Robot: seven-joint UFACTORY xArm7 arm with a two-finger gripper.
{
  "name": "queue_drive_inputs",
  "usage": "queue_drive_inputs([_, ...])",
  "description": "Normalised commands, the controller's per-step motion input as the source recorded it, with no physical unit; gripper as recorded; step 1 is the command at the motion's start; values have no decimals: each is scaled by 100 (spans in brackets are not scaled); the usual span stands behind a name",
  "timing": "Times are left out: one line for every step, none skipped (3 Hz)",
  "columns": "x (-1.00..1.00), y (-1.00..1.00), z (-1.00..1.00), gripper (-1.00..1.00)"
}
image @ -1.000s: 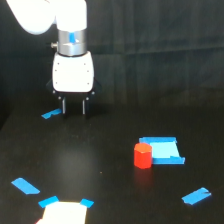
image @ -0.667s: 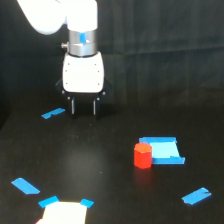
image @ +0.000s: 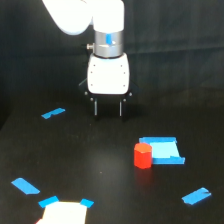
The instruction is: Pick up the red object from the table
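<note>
A wide, flat, matte black table (image: 100, 170) is seen in the exterior view, marked with scattered small strips of blue tape. A small red-orange block (image: 142, 155), plain and matte and roughly hexagonal, is found standing upright on the table, toward the exterior view's right edge and about midway between the far and near edges. It is set just beside, and apparently touching, a flat blue square piece (image: 164, 150) that lies on its right in this view. A white robot arm with a silver and blue wrist collar is observed above the far middle of the table, with a white-bodied gripper (image: 108, 108) pointed straight down. Two short dark fingers (image: 96, 107) are seen parted, with a clear gap between them, and nothing is held. The gripper is positioned well apart from the red-orange block, further toward the far edge and to the exterior view's left of it. Blue tape strips are noted near the left edge (image: 53, 113), near the near left corner (image: 25, 186) and near the near right corner (image: 196, 196). A pale rectangular patch (image: 64, 212) with blue tape at its corners is recorded at the near edge.
</note>
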Motion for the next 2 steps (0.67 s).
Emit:
queue_drive_inputs([1, -26, -100, 87])
queue_drive_inputs([0, 3, -72, 100])
